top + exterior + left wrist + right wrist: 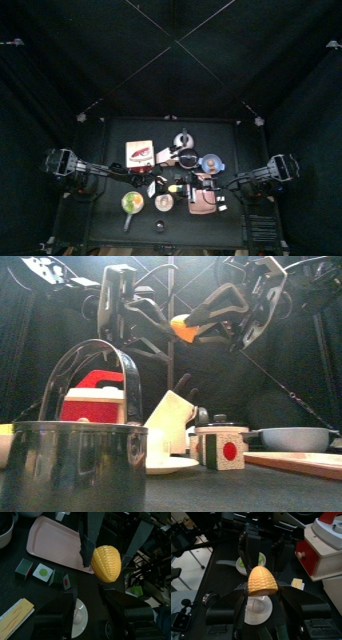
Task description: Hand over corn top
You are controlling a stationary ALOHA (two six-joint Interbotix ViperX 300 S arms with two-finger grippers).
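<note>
High above the table, a yellow corn cob (179, 326) hangs between my two arms. My right gripper is shut on one end of the corn (107, 562). My left gripper is open. Its jaws are not yet around the corn (262, 581), which is just beyond one fingertip. In the front view the left gripper (158, 318) comes in from the left and the right gripper (203, 324) from the right, and they meet at the cob.
Below the arms the table is crowded: a metal pot with a bail handle (74, 466), a red-and-white toy appliance (94, 401), a white plate (167, 464), a small box with a red dot (221, 446), a grey bowl (294, 438) and a pink tray (57, 544).
</note>
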